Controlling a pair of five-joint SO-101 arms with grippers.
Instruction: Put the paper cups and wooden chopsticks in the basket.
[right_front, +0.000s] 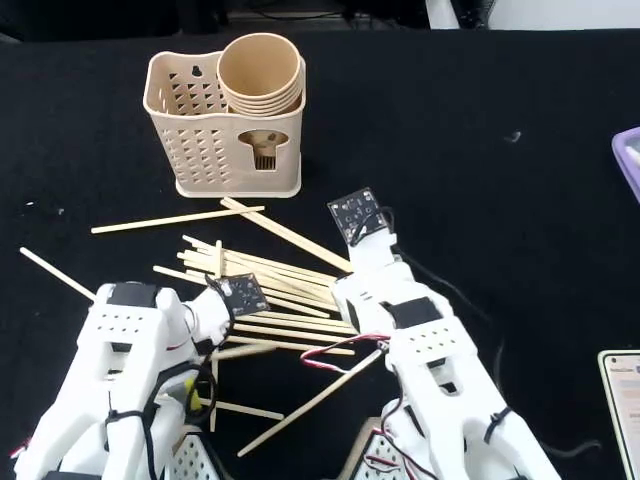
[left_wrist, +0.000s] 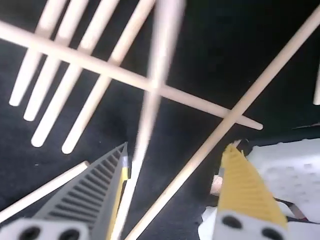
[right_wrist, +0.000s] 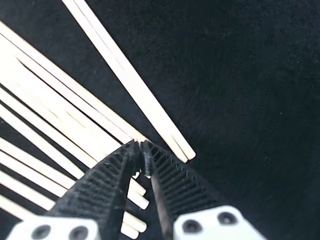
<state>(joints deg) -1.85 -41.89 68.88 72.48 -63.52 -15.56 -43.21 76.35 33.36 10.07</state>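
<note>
Cups (right_front: 260, 65): stacked, already seated in one compartment of the basket (right_front: 200, 150), rims above its wall. Nothing loose left of them on the table (right_front: 480, 200)

Chopsticks (right_front: 262, 266): all out of the basket, scattered flat in front of it. Most lie in a loose fan between the two arms, several crossing; one stick (right_front: 175, 219) lies apart, nearer the basket

Left gripper (left_wrist: 177, 147): spread wide, low over crossed sticks. One blurred stick runs close along the inner side of the grey finger; not clamped as far as I can tell

Right gripper (right_wrist: 140, 143): tips pressed together right at the ends of the fanned sticks. Nothing seen pinched between them

Handling, judged:
- sticks look light, thin and stiff; smooth, so likely to roll or swivel in a pinch
- flat on cloth, little height to get under; a grip at the very end would let a stick hang and swing
- better hold near mid-length, across the stick, on one lying free of the crossings
- crossed sticks may drag neighbours along
- the free compartment is narrow; go in end-first, near upright
</note>
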